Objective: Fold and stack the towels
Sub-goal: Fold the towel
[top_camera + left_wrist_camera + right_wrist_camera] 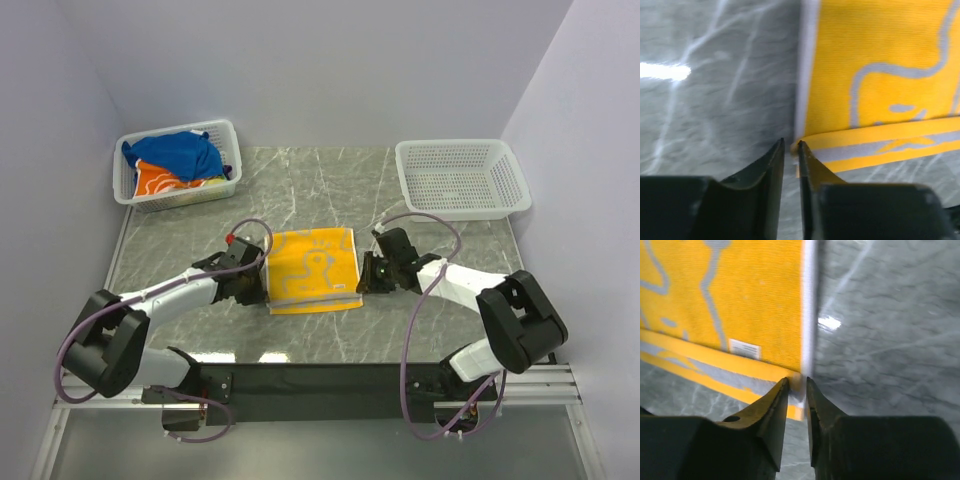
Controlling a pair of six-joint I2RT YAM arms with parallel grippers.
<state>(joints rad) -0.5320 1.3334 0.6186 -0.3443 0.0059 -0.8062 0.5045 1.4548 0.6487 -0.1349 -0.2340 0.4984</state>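
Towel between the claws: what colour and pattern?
Yellow towel with pale swirl lines and pale edge bands; top external view shows it best.

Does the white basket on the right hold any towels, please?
No, the right basket shows only bare mesh; the blue towel lies in the left basket.

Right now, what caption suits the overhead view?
The left tool and right tool are open at the yellow towel's near corners; a blue towel and an orange towel wait in a basket.
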